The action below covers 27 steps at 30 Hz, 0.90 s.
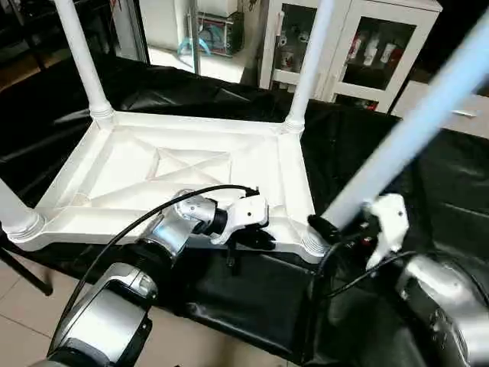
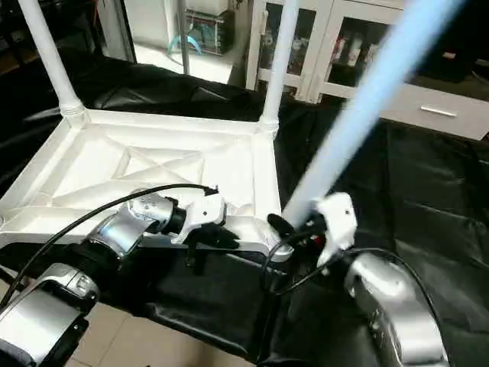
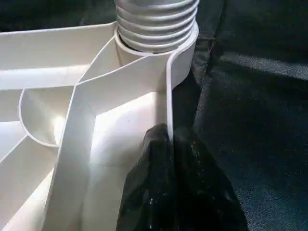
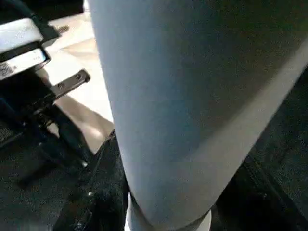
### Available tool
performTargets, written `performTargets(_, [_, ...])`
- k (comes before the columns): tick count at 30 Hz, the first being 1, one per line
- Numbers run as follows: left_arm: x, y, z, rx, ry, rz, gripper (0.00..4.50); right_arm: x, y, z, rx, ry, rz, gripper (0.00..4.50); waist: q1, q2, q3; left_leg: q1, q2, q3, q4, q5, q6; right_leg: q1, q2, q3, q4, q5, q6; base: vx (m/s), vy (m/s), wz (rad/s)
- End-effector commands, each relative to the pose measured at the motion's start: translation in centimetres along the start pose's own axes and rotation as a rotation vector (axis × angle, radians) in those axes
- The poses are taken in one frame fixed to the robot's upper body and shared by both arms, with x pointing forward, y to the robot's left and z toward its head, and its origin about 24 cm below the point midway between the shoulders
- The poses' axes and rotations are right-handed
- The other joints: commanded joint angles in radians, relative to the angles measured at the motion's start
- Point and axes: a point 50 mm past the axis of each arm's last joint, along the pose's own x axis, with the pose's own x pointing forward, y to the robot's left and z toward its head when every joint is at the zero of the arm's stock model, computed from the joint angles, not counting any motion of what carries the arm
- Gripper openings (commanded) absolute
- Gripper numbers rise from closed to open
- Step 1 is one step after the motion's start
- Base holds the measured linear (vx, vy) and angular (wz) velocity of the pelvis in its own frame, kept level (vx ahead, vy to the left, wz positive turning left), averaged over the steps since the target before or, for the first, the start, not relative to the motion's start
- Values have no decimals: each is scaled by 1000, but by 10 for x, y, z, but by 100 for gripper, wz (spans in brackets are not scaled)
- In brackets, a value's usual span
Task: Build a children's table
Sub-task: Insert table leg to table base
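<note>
Tabletop (image 1: 191, 164), white plastic, lies upside down on the black-draped surface (image 1: 428, 199), its X-ribbed underside facing up and its near long edge running along the surface's near edge. Three legs already stand in corner sockets: one at the far left corner (image 1: 80, 57), one at the far right corner (image 1: 309, 61), and one at the near left corner (image 1: 15, 218). The fourth leg (image 1: 412, 126) leans steeply up and to the right from the near right corner socket (image 1: 315, 243), its ribbed end (image 3: 156, 21) seated in that socket. The left pincer (image 1: 248, 237) is closed on the tabletop's near rim, just beside that socket, one black finger on each side of the thin wall. The right pincer (image 1: 336, 227) grips the fourth leg low down, just above the socket. No readable writing or brand marks appear on any part.
</note>
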Motion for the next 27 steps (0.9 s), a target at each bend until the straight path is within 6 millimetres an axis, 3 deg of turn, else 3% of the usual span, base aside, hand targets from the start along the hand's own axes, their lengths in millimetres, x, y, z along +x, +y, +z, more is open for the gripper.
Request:
performTargets(1, [-11, 6, -8, -52, -16, 102, 0, 0, 24, -48, 143, 283, 162, 186, -5, -20, -10, 12, 66, -57, -78, -478, 25, 0, -91, 38, -103, -777, -20, 0, 0, 0])
performTargets(2, [-11, 6, -8, -53, -17, 102, 0, 0, 24, -49, 149, 294, 173, 186, -4, -19, -14, 10, 70, -55, -80, -468, 21, 1, -91, 43, -99, -745, -25, 0, 0, 0])
performTargets(5, [-12, 4, -9, -60, -19, 95, 0, -1, 28, -50, 205, 352, 233, 186, -1, -21, -11, 23, 68, -49, -74, -480, 22, -10, -89, 44, -105, -745, -35, 0, 0, 0])
performTargets(8, [-11, 3, -10, -61, -21, 90, 0, 0, 30, -56, 250, 408, 247, 186, -2, -21, -14, 11, 70, -51, -81, -456, 22, 1, -88, 45, -96, -703, -43, 0, 0, 0])
performTargets(10, [-10, 3, -8, -57, -26, 84, 0, 2, 29, -61, 275, 423, 226, 186, -2, -21, -10, 21, 68, -50, -79, -486, 15, -6, -90, 44, -102, -743, -33, 0, 0, 0])
performTargets(14, [-9, 2, -7, -55, -30, 79, 0, 3, 26, -64, 339, 402, 189, 186, -6, -18, -12, 26, 65, -59, -76, -521, 4, -4, -93, 32, -115, -811, -10, 0, 0, 0])
performTargets(16, [-8, 1, -8, -55, -29, 78, 0, 1, 22, -72, 354, 417, 136, 186, -11, -14, -8, 34, 64, -66, -74, -571, -8, -6, -90, 17, -125, -820, -1, 0, 0, 0])
performTargets(17, [-8, 1, -8, -55, -29, 77, 0, 1, 21, -74, 356, 419, 127, 186, -16, -11, -7, 32, 66, -73, -79, -604, -15, 1, -88, 8, -125, -797, -5, 0, 0, 0])
performTargets(19, [-7, 0, -9, -55, -30, 76, 0, 0, 19, -79, 340, 428, 94, 186, -18, -3, -5, 39, 70, -80, -83, -654, -28, 5, -88, -3, -126, -772, -9, 0, 0, 0])
performTargets(21, [-5, -2, -9, -58, -36, 71, 0, -2, 21, -88, 290, 463, 80, 186, -26, -2, -5, 35, 70, -86, -86, -679, -38, 14, -94, -13, -126, -752, -12, 0, 0, 0])
performTargets(23, [-4, -3, -9, -58, -35, 64, 0, -3, 23, -92, 274, 483, 93, 186, -31, 1, -1, 36, 70, -90, -87, -697, -42, 13, -96, -15, -128, -757, -14, 0, 0, 0])
performTargets(25, [-4, -4, -10, -58, -34, 61, 0, -3, 25, -93, 269, 492, 101, 185, -39, 1, 3, 49, 67, -93, -84, -736, -47, 5, -92, -26, -137, -777, -10, 0, 0, 0])
performTargets(27, [-3, -5, -10, -60, -34, 57, 0, -3, 27, -95, 276, 501, 105, 185, -52, 6, 4, 47, 71, -103, -93, -796, -55, 21, -86, -45, -135, -772, 1, 0, 0, 0])
